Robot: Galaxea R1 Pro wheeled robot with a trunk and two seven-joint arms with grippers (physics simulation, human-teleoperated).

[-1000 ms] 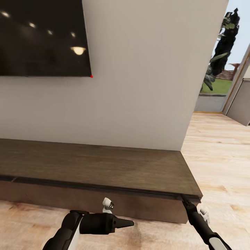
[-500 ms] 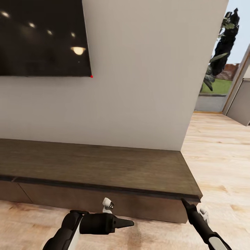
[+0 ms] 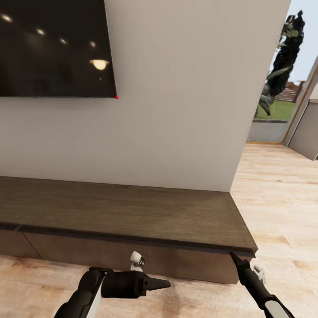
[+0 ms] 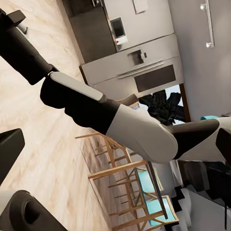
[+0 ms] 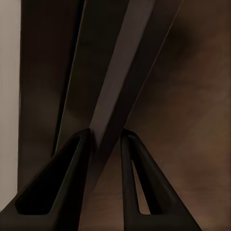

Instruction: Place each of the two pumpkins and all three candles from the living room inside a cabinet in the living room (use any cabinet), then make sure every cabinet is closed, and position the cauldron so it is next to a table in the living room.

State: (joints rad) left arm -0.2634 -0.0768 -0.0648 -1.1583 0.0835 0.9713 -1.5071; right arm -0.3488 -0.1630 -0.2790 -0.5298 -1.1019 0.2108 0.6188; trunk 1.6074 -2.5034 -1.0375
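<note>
The cabinet is a long, low, dark brown unit set against the white wall, its long axis running left to right across the head view, fronts facing the robot. The right gripper reaches the top edge of the front at the cabinet's right end; in the right wrist view its fingers sit either side of a thin dark edge, apparently pinching it. The left gripper hovers low over the wooden floor, pointing right, fingers wide open.
</note>
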